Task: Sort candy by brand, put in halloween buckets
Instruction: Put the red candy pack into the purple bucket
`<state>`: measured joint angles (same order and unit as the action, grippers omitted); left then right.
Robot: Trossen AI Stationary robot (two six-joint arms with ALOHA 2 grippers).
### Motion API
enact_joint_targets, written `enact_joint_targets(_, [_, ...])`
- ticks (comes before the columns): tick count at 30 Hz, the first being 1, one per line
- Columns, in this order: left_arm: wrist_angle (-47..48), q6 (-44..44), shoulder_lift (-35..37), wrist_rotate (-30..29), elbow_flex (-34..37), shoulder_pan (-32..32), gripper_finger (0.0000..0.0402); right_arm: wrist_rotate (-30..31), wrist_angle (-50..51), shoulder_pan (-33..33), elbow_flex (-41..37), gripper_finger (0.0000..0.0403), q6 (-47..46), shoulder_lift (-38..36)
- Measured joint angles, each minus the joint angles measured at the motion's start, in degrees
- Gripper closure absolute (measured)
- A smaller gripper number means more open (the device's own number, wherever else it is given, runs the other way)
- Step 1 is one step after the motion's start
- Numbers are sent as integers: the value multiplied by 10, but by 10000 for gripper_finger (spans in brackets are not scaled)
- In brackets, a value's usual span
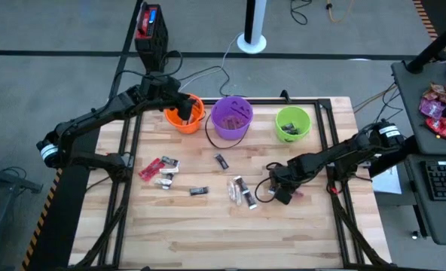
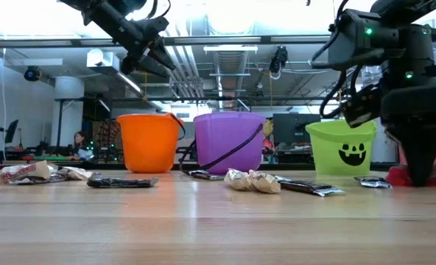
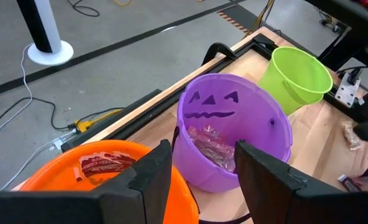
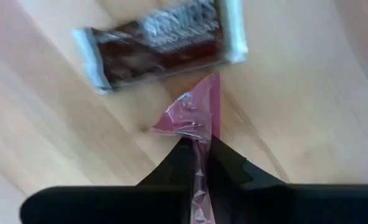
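Over the orange bucket (image 1: 185, 114) at the back left of the desk (image 1: 230, 226), the left claw (image 1: 182, 105) hangs in the air with its fingers set moderately apart and nothing between them. Its wrist view looks down into that bucket, where a red-wrapped candy (image 3: 103, 164) lies. Candy in red and silver-white wrappers (image 1: 160, 171) sits on the desk in front of the bucket, with a dark piece (image 1: 199, 191) just to the right of it. At the middle of the back row stands the purple bucket (image 1: 232, 117), holding pinkish wrappers (image 3: 212, 148). Before it lie a small dark candy (image 1: 221, 160) and a cluster of pale wrappers (image 1: 242, 191). Further right is the green bucket (image 1: 292, 123), with dark pieces inside. Down on the desk in front of it, the right claw (image 1: 281, 195) is pinched nearly closed on the end of a pink wrapper (image 4: 199, 121). A dark brown candy bar (image 4: 159, 45) lies just beyond that wrapper.
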<state>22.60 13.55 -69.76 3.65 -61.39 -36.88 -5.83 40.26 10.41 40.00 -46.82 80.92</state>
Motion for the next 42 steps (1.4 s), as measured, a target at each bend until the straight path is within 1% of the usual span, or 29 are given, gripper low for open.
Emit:
enact_joint_targets(2, [9, -8, 0, 12, 0, 1, 243, 4, 39, -7, 8, 386, -27, -34])
enact_joint_targets(3, [13, -14, 0, 28, 0, 1, 243, 9, 51, -12, 20, 388, -38, -54])
enact_joint_targets(6, [23, -33, 0, 94, 0, 5, 243, 35, 39, -33, 60, 388, -48, -110])
enact_joint_targets(8, [28, -46, -1, 143, 0, 13, 243, 63, 16, -55, 80, 388, -31, -133])
enact_joint_targets(11, [44, -67, -2, 217, 0, 32, 243, 119, -98, -103, 112, 389, 27, -159])
enact_joint_targets(14, [70, -75, -1, 263, 0, 61, 243, 144, -247, -161, 121, 389, 131, -160])
enact_joint_targets(16, [86, -75, -1, 271, 0, 85, 243, 145, -370, -205, 119, 389, 200, -148])
enact_joint_targets(19, [117, -72, -1, 272, 0, 124, 243, 132, -530, -269, 119, 389, 280, -113])
enact_joint_targets(21, [141, -71, -1, 271, 0, 151, 243, 134, -605, -301, 118, 389, 301, -79])
enact_joint_targets(23, [166, -70, -1, 270, 0, 174, 243, 129, -639, -328, 125, 389, 299, -43])
enact_joint_targets(25, [189, -63, -1, 258, 0, 195, 243, 97, -644, -349, 143, 380, 284, -13])
enact_joint_targets(27, [207, -53, -1, 229, 0, 212, 242, 68, -642, -363, 166, 362, 268, 17])
enact_joint_targets(30, [236, -42, -1, 170, 0, 239, 242, 55, -612, -371, 205, 327, 247, 60])
enact_joint_targets(32, [251, -42, -1, 143, 0, 257, 241, 48, -569, -373, 239, 303, 243, 87])
enact_joint_targets(35, [257, -42, 0, 121, 4, 277, 232, 18, -484, -376, 295, 273, 263, 119])
enact_joint_targets(39, [255, -40, 0, 108, 26, 298, 217, 13, -376, -376, 353, 245, 290, 145])
enact_joint_targets(42, [247, -41, 1, 108, 63, 315, 209, 14, -304, -376, 389, 233, 296, 147])
